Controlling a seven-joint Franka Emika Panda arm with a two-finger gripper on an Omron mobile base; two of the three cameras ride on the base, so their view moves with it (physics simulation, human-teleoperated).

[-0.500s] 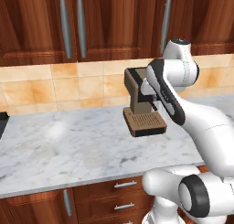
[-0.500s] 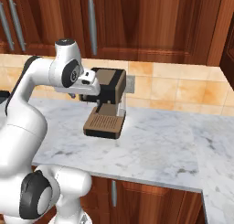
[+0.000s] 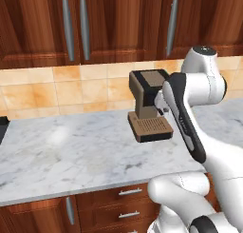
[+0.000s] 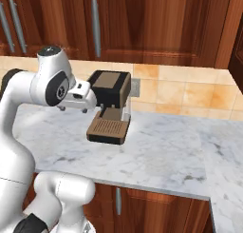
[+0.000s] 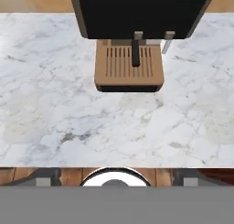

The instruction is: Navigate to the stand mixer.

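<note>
White-veined marble tabletop carries a brown coffee machine by the tan tiled backsplash, drip tray facing the robot, beneath wooden cabinets; I cannot place the stand mixer or tell how the jaws stand.

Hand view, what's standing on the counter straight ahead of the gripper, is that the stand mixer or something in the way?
That is the coffee machine, not the mixer. It stands on the counter by the tiled wall, directly ahead of the gripper, with bare marble between.
</note>
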